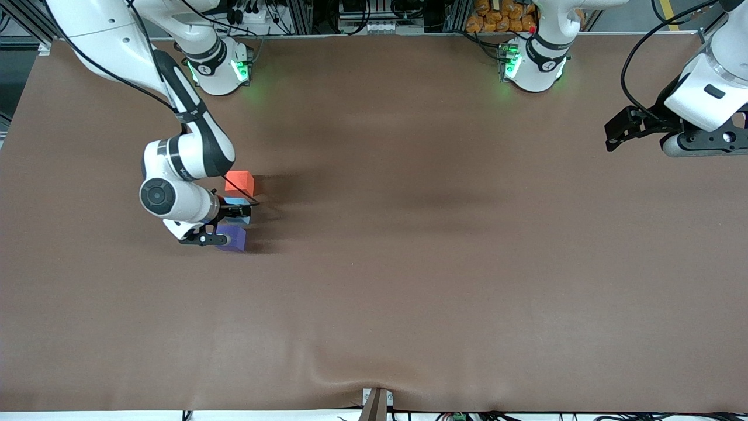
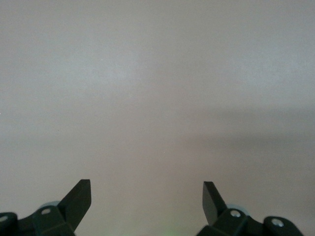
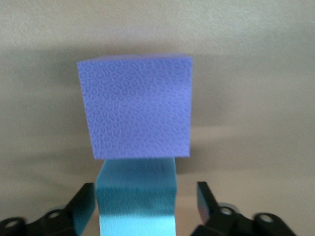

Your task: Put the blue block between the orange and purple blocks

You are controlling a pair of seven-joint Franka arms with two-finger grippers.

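Observation:
The orange block, the blue block and the purple block stand in a line near the right arm's end of the table, blue in the middle. My right gripper is low over the blue block, partly hiding it. In the right wrist view the blue block sits between the open fingers of the right gripper, with a gap at one side, and it touches the purple block. My left gripper waits open and empty at the left arm's end, also seen in its wrist view.
The brown table cover is bare around the three blocks. The arm bases stand along the table edge farthest from the front camera. A small bracket sits at the nearest edge.

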